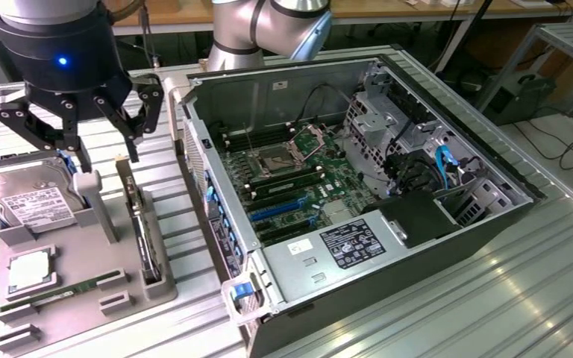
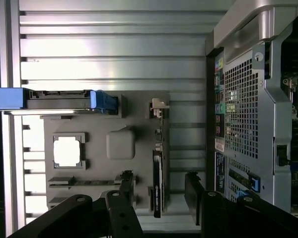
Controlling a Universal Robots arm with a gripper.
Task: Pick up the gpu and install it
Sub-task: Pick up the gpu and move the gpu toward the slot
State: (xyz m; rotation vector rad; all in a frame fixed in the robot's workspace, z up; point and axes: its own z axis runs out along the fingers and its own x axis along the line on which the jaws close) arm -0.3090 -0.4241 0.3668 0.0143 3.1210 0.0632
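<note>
The gpu [image 1: 145,239] stands on its long edge in a slot of the grey holder [image 1: 87,250], at the holder's side nearest the computer case. In the wrist view the gpu [image 2: 157,186] appears edge-on as a thin dark strip, with its pale bracket [image 2: 159,106] at the far end. My gripper [image 1: 107,158] hangs open above the holder's back end, a little over the card. From the wrist, its black fingers [image 2: 126,181] stand one on each side of the card, apart from it, gripper [image 2: 159,174] holding nothing.
The open computer case [image 1: 366,276] lies to the exterior view's right of the holder, its motherboard [image 1: 286,179] and blue slots [image 1: 277,210] exposed. On the holder sit a hard drive [image 1: 27,198], a processor [image 1: 27,272] and a green memory stick [image 1: 53,294]. Ribbed metal table [image 1: 486,298] all around.
</note>
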